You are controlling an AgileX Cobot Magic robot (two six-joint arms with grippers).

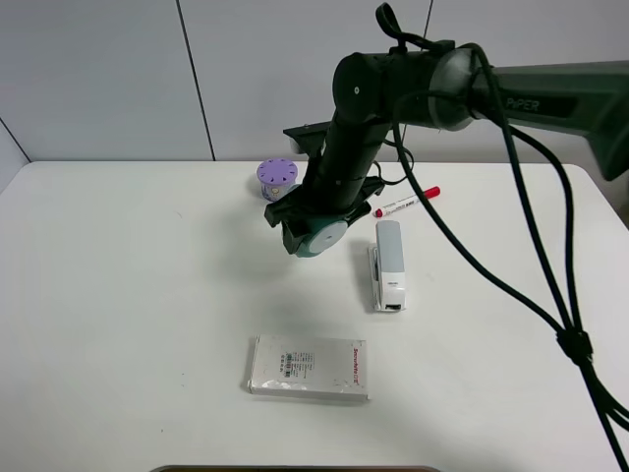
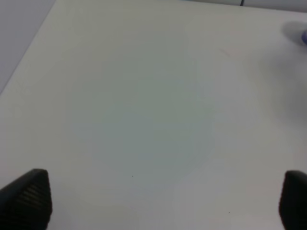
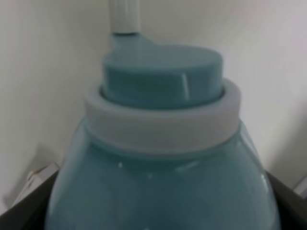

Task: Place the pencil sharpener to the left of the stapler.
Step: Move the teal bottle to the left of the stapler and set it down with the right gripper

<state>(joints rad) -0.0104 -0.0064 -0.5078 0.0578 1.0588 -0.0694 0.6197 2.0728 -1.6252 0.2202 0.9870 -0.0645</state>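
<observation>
The teal pencil sharpener (image 1: 322, 238) shows its white round end face and sits in my right gripper (image 1: 311, 226), which is shut on it. It hangs low over the table just left of the far end of the grey-white stapler (image 1: 389, 264); whether it touches the table I cannot tell. In the right wrist view the pencil sharpener (image 3: 160, 158) fills the picture, with dark fingers (image 3: 26, 211) at its sides. My left gripper (image 2: 159, 200) is open over bare white table, and that arm is out of the high view.
A purple cylinder with holes (image 1: 277, 177) stands behind the sharpener. The red-capped marker (image 1: 407, 203) lies beyond the stapler. A flat white packet (image 1: 309, 367) lies near the front. The white table (image 1: 128, 295) spreads wide to the left.
</observation>
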